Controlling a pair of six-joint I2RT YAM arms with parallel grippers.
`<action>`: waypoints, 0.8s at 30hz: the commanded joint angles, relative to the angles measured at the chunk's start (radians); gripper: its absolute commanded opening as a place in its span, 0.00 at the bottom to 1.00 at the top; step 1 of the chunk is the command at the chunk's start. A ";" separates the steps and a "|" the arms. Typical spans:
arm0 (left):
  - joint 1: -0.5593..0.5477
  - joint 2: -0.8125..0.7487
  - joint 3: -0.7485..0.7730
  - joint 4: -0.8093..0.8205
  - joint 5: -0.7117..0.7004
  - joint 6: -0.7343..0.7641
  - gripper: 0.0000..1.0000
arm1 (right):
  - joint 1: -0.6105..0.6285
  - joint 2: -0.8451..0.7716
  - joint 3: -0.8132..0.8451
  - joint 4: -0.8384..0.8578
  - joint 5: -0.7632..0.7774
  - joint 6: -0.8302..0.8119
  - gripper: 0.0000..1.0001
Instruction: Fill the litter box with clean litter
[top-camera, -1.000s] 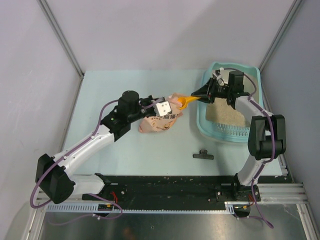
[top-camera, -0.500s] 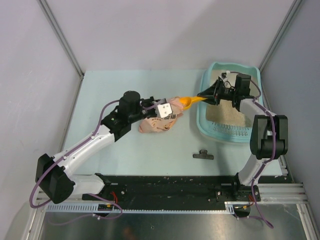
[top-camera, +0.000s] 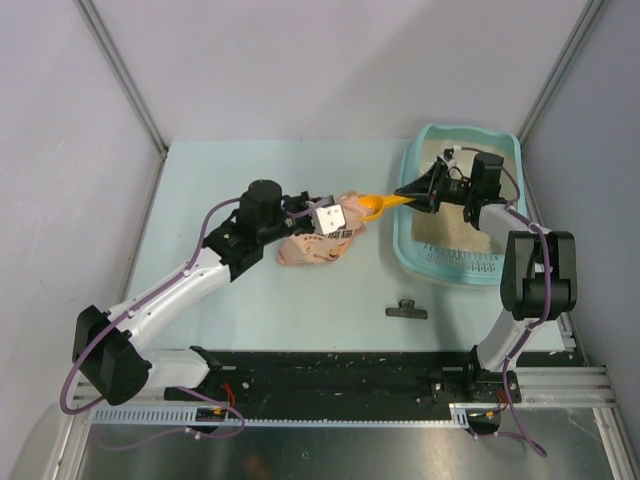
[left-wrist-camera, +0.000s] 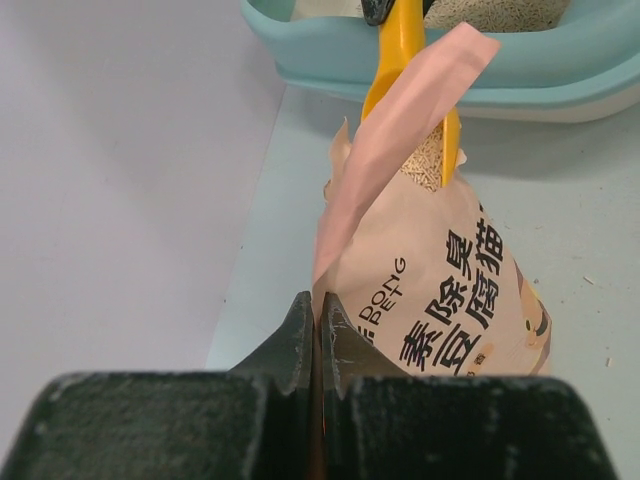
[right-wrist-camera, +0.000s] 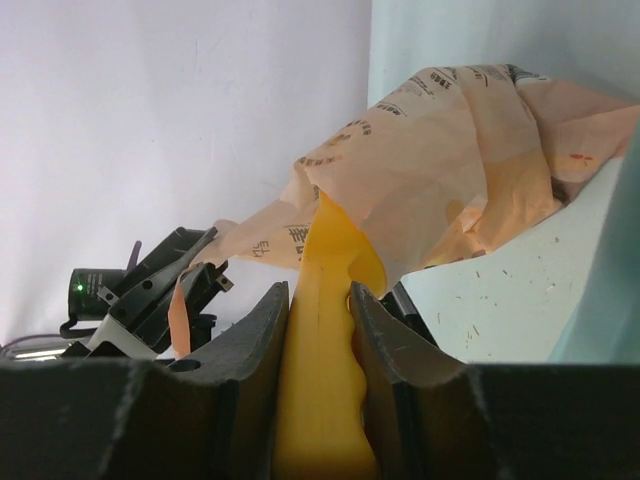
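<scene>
The light-teal litter box (top-camera: 404, 248) stands at the table's right, with pale beige clean litter (top-camera: 452, 232) spread over its floor. A pink-orange printed bag (top-camera: 312, 250) lies at mid-table, its mouth turned toward the box. My left gripper (top-camera: 338, 207) (left-wrist-camera: 318, 312) is shut on the bag's top edge and holds it up. My right gripper (top-camera: 414, 189) (right-wrist-camera: 318, 297) is shut on the handle of an orange scoop (top-camera: 383, 204) (right-wrist-camera: 325, 300). The scoop's head reaches into the bag's mouth, and granules (left-wrist-camera: 424, 166) lie in it.
A small black clip (top-camera: 406, 310) lies on the table in front of the litter box. Grey walls close in the table at the back and on both sides. The right arm reaches across the box's left rim (left-wrist-camera: 520, 78).
My right wrist has swung to the right over the litter box. The scoop's head has stayed at the bag's mouth. The left arm and the bag have kept still.
</scene>
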 joint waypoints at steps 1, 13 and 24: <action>-0.006 -0.020 0.069 0.092 0.004 0.030 0.00 | -0.036 -0.027 0.011 -0.005 -0.030 -0.031 0.00; -0.006 0.003 0.095 0.090 0.011 0.041 0.00 | -0.093 -0.085 0.005 -0.070 -0.034 -0.093 0.00; -0.006 0.010 0.093 0.090 0.014 0.053 0.00 | -0.124 -0.105 -0.017 0.002 -0.034 -0.015 0.00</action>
